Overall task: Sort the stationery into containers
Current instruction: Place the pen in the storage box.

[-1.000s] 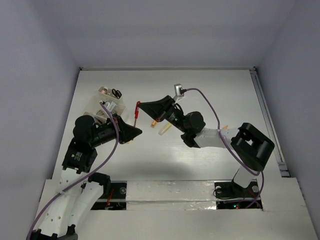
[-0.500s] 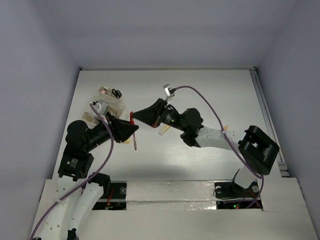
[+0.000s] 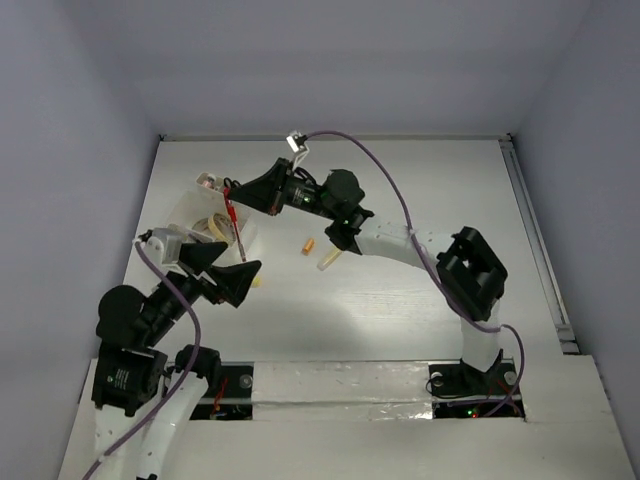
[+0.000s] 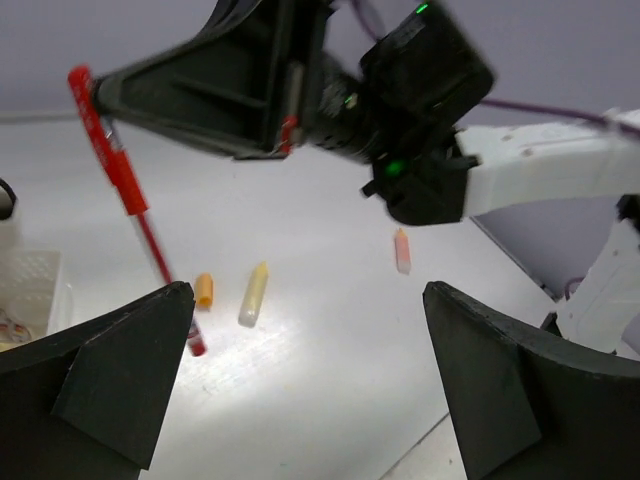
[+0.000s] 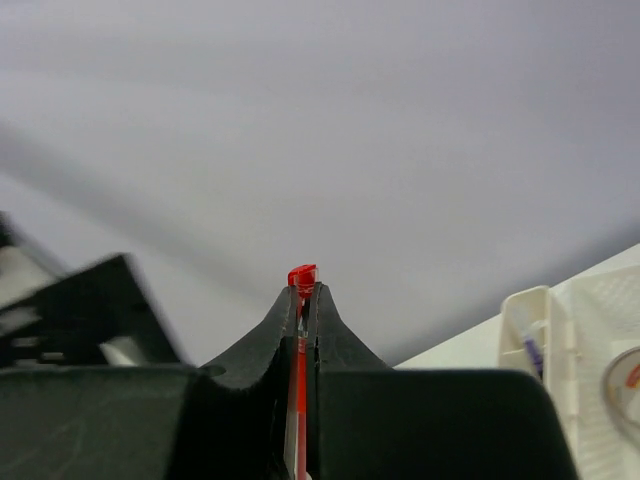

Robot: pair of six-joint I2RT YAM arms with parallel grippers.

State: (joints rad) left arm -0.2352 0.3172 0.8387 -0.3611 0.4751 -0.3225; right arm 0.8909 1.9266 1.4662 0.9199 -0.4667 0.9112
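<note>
Pinching red pen (image 4: pixel 128 190), pink bit (image 4: pixel 402 250) left-wrist only

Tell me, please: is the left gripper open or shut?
Open. The left gripper's two fingers stand far apart in the left wrist view, nothing between them. The right gripper holds the red pen.

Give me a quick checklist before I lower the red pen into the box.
1. Grip: right fingers shut on the red pen: ok.
2. Left fingers open, holding nothing: ok.
3. Pen above the container: it overlaps the box from above, with its lower tip past the near edge; which compartment: cannot tell.
4. Pen tip apart from the left fingers: very close in both views: cannot tell.
5. Pen upright: it hangs tilted: not ok.
6. Orange bit, yellowish bit and pink bit lie on the table, away from the box: ok.
</note>
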